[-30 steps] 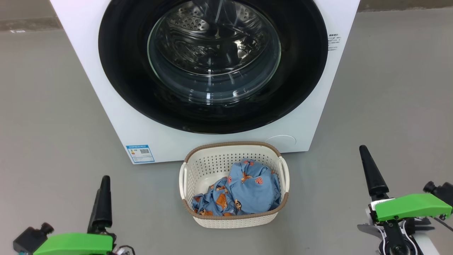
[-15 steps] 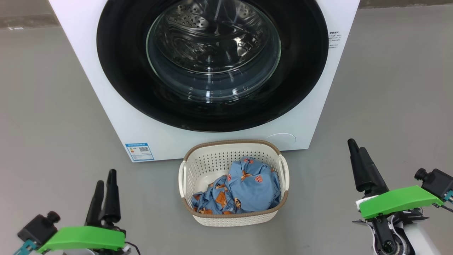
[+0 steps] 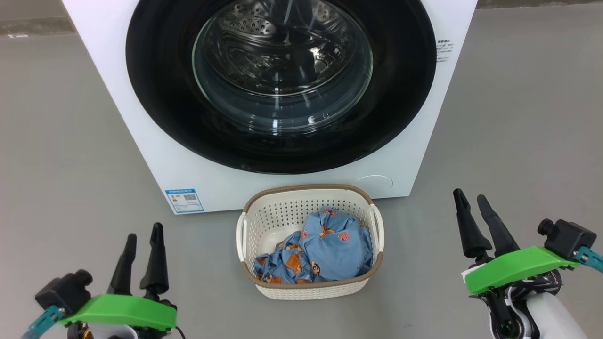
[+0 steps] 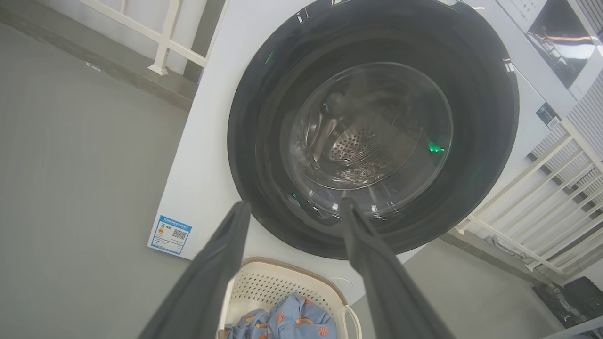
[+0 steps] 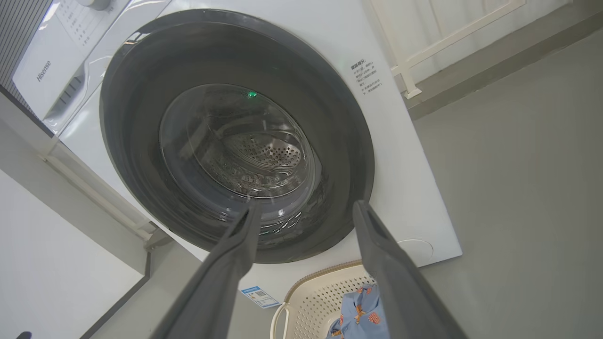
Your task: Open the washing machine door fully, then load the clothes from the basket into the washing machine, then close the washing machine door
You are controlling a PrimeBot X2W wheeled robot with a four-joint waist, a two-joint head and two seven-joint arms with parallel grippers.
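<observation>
I have the basket (image 3: 308,187) on the grey floor (image 3: 70,141), just in front of the washing machine (image 3: 155,165) at the middle of its lower edge; I cannot tell whether the two touch. The clothes (image 3: 330,245) lie inside the basket as one crumpled blue heap. It is piled toward the right and near side, below the brown rim, and a patch of bare cream bottom shows at the far left. The washing machine door (image 3: 155,94) sits shut flat against the white front. It covers the mouth of the perforated steel drum (image 3: 254,28), which I see through the bulging glass window (image 3: 282,84). A blue label (image 3: 183,201) marks the machine's lower left corner, and a small round flap (image 3: 374,181) sits at its lower right, just behind the basket's far rim. The left gripper (image 3: 143,230) hangs over bare floor to the basket's left and the right gripper (image 3: 468,195) to its right. Both are well apart from the basket, fingers pointing toward the machine, jaws spread and empty. Both wrist views look up along the parted fingers at the black door. White railing (image 4: 165,37) stands beside the machine, and the control panel (image 5: 56,61) shows at its top.
</observation>
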